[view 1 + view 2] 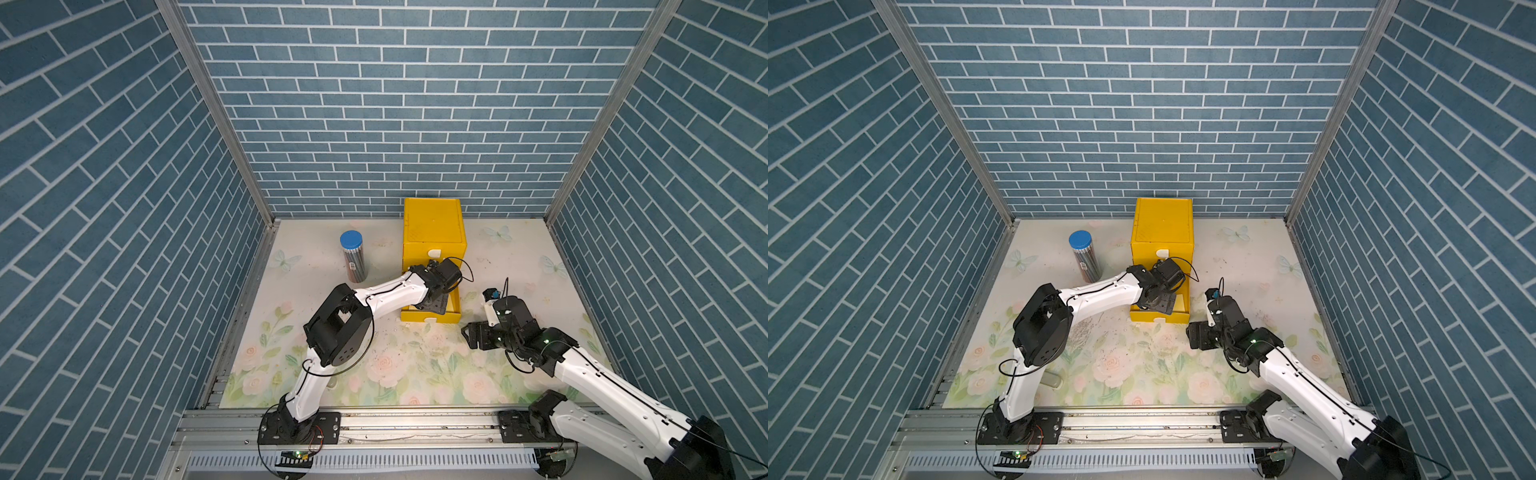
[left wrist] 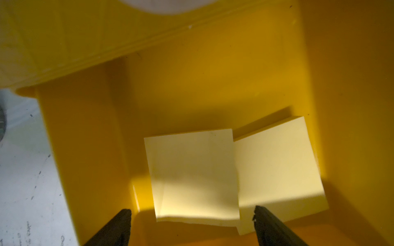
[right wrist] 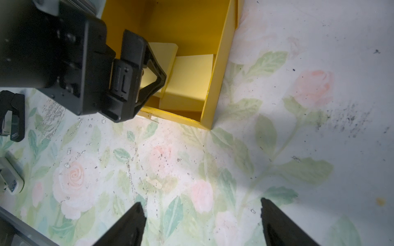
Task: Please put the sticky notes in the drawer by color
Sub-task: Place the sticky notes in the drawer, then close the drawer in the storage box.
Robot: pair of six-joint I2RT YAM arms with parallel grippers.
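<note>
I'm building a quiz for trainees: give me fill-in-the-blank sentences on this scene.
The pulled-out drawer holds ___ yellow sticky notes.
The left gripper hangs above them with its jaws ___.
The clear cylinder beside the yellow cabinet has a ___ lid.
The right gripper, open over the floral mat, holds ___.
Missing: two; open; blue; nothing.

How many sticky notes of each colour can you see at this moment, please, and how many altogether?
Yellow sticky notes: 2, both lying in the pulled-out lowest drawer.
Any other colour: 0 in view.
Total: 2 visible.
</note>
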